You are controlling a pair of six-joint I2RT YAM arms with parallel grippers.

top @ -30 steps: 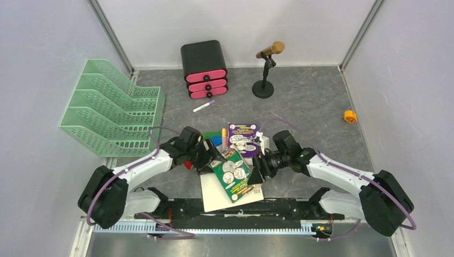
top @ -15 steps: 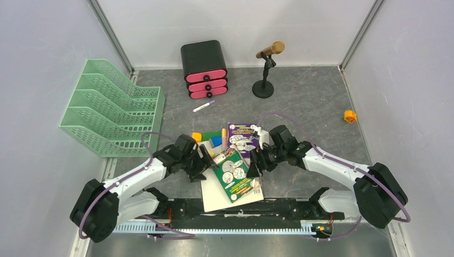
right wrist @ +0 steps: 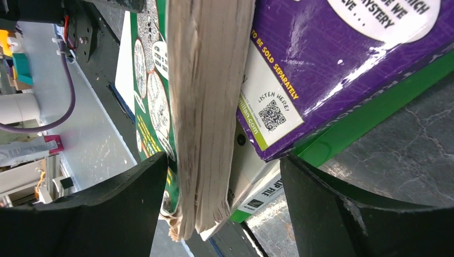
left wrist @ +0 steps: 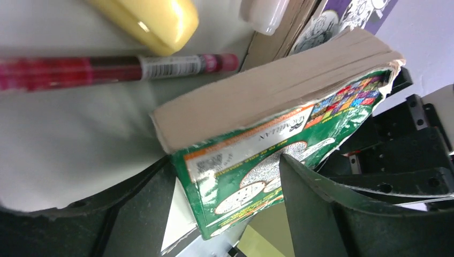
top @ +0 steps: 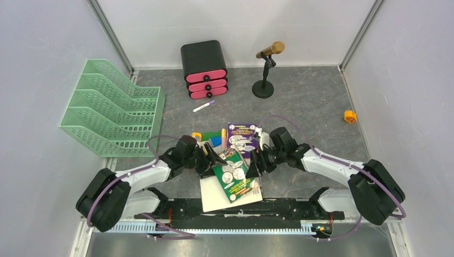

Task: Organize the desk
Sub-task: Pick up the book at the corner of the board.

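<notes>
Now, landmark: green book (top: 234, 174), lying slightly tilted on a white sheet (top: 214, 199) at the near middle of the desk (top: 316, 96), which spreads out under it mainly to the left and on the near side.
long axis: runs from far-left to near-right in the overhead view.
left gripper (top: 210, 159): at the book's far-left corner, jaws wide apart with that corner between them; no clamp on it shows.
right gripper (top: 256, 164): at the book's right long edge, jaws spread wide, the page edge between them with a gap beside it; nothing gripped.
nearer arm: neither; each is right at the book, one on either side.
neighbours: purple book (top: 243, 136) touching the far end; red pen (left wrist: 107, 69) just left, on the sheet.
open room: bare desk right of the book out to the orange roll (top: 349, 116), and beyond the purple book up to the drawer box (top: 204, 69) and microphone stand (top: 263, 80).
edges: the book's near end is close to the desk's near edge; the mint tray (top: 107, 107) stands well apart, far-left.
judgement: a grip probably has to close across the book's thickness.
</notes>
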